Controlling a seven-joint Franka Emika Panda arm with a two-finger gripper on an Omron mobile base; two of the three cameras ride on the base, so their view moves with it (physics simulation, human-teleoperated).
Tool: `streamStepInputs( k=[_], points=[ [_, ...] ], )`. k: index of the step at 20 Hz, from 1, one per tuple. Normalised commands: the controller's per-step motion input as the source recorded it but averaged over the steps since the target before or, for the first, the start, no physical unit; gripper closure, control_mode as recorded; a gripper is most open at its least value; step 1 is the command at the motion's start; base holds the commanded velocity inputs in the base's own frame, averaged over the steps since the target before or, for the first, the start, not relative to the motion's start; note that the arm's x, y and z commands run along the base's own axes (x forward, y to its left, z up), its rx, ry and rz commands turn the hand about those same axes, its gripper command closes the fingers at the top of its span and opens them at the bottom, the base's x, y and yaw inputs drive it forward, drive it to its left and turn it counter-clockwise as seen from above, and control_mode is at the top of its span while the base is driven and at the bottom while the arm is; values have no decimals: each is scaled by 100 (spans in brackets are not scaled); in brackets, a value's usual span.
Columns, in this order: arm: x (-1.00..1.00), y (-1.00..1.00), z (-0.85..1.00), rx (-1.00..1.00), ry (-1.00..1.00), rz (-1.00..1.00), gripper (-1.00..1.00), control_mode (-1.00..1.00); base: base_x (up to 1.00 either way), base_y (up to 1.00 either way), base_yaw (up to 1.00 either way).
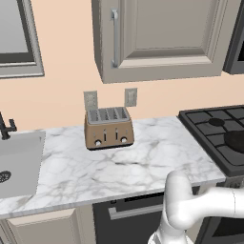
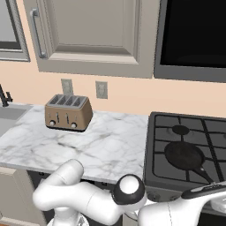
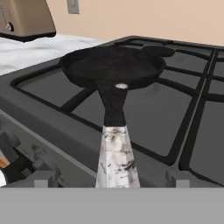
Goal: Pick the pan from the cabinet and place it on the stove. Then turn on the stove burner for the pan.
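Observation:
The black pan [image 2: 185, 156] sits on the front left burner of the stove [image 2: 176, 132], with its long handle pointing out over the front edge. In the hand view the pan [image 3: 113, 68] lies straight ahead and its handle [image 3: 114, 131] runs toward me. My gripper [image 3: 109, 180] is open at the stove's front, fingertips [image 3: 43, 178] wide apart on either side of the handle's end. They do not touch it. The pan [image 1: 237, 139] shows at the right edge of the left base view. The cabinet [image 1: 162, 33] [image 2: 92, 31] is shut.
A bronze toaster [image 1: 108, 127] [image 2: 68, 112] stands on the marble counter [image 1: 143, 162] left of the stove. A sink [image 1: 19, 162] lies further left. A dark microwave [image 2: 194, 39] hangs above the stove. My arm [image 2: 88, 196] stretches low along the counter front.

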Motion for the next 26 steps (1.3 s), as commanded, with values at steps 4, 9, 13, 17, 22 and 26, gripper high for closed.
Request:
streamStepInputs(
  k=[4,9,13,17,22,26],
  points=[
    [-16,0,22,0,0,0,-100,-100,0,0,0],
    [-38,0,16,0,0,0,-100,-100,0,0,0],
    [-86,21,2,0,-1,0,-100,-100,0,0,0],
    [-97,47,10,0,-3,0,-100,-100,0,0,0],
    [-70,62,22,0,-5,0,-100,-100,0,0,0],
    [-33,80,13,0,0,0,-100,-100,0,0,0]
  ],
)
